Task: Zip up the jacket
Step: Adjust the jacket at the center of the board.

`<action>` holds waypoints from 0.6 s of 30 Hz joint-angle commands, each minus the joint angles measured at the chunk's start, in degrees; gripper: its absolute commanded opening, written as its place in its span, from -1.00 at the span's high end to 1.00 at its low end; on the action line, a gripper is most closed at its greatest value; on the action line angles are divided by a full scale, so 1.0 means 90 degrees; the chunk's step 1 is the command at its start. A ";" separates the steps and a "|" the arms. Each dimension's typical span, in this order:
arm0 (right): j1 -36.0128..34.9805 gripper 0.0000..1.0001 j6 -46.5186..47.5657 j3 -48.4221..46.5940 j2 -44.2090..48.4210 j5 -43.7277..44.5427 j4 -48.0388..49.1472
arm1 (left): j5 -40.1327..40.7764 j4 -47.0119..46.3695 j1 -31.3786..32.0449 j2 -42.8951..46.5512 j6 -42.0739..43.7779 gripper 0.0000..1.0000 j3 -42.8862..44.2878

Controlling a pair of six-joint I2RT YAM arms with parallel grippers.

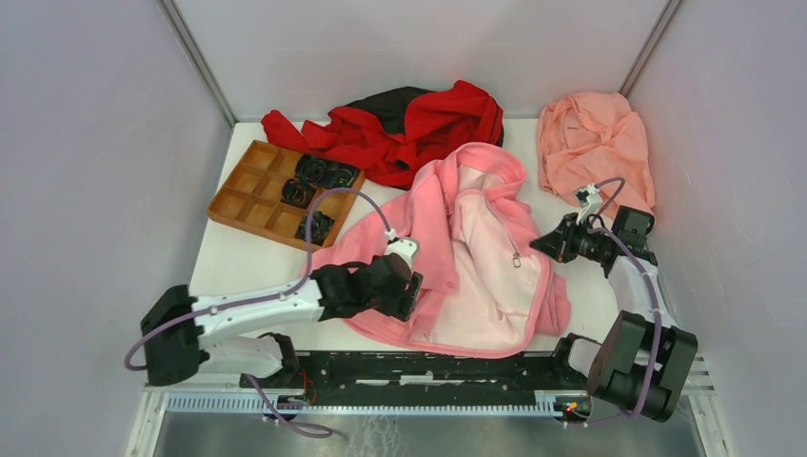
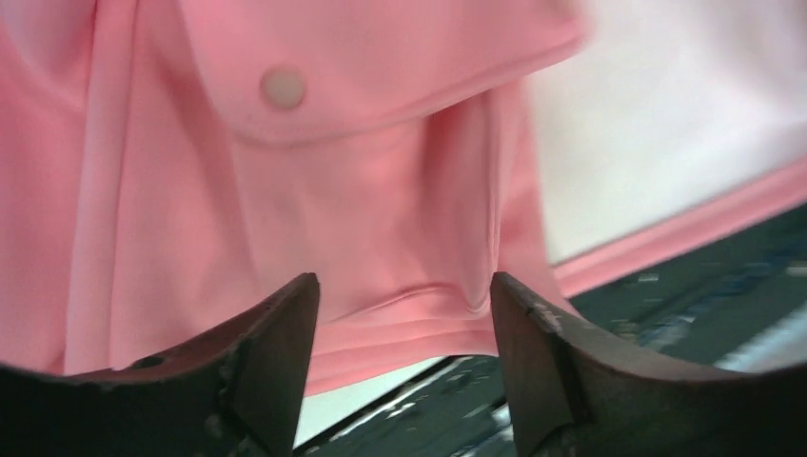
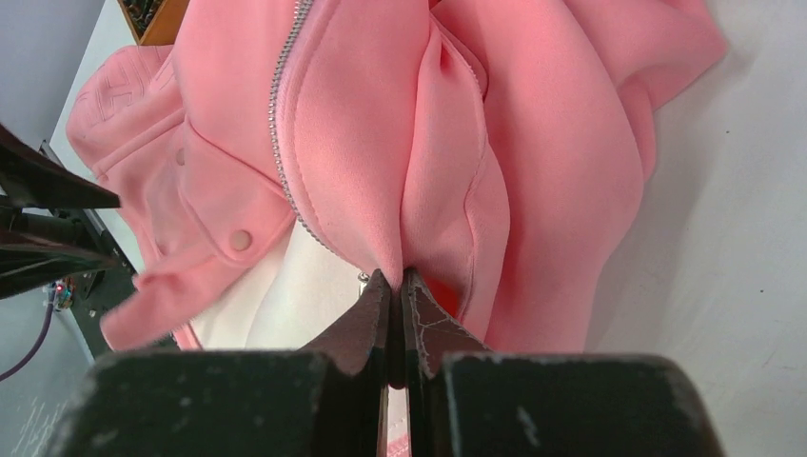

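Note:
The pink jacket (image 1: 485,257) lies open in the middle of the table, its paler lining facing up and the small metal zipper pull (image 1: 517,259) on the lining. My left gripper (image 1: 411,286) hangs over the jacket's left front panel. In the left wrist view it (image 2: 404,281) is open, with the hem of the jacket (image 2: 381,190) running between the fingers, not pinched. My right gripper (image 1: 541,246) is at the jacket's right edge. In the right wrist view it (image 3: 395,276) is shut on a fold of the jacket (image 3: 352,124), beside the zipper teeth (image 3: 280,143).
A red-and-black garment (image 1: 419,124) lies bunched at the back, and a salmon cloth (image 1: 595,143) sits at the back right. A wooden compartment tray (image 1: 228,214) with black items stands at the left. A black rail (image 1: 428,367) runs along the near edge.

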State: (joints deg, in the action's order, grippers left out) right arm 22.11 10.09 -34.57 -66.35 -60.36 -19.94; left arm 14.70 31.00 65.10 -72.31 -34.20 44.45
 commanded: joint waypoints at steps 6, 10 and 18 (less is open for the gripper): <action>-0.0054 1.00 0.0224 -0.0193 0.0133 -0.0481 -0.0224 | -0.1477 -0.5315 -0.0368 0.1149 0.0181 -0.54 -0.0963; -0.0054 1.00 0.0461 -0.0254 0.0242 -0.0602 -0.0528 | -0.1479 -0.7075 -0.0369 0.0976 -0.0110 -0.54 -0.1639; -0.0074 1.00 0.1485 -0.0260 -0.0071 -0.1045 -0.1486 | -0.1403 -0.9235 -0.0395 0.0266 -0.0847 -0.63 -0.2391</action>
State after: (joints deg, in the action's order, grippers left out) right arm 21.85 16.80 -34.83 -65.67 -65.80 -27.35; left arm 2.76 -35.22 61.82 -66.41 -36.71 24.05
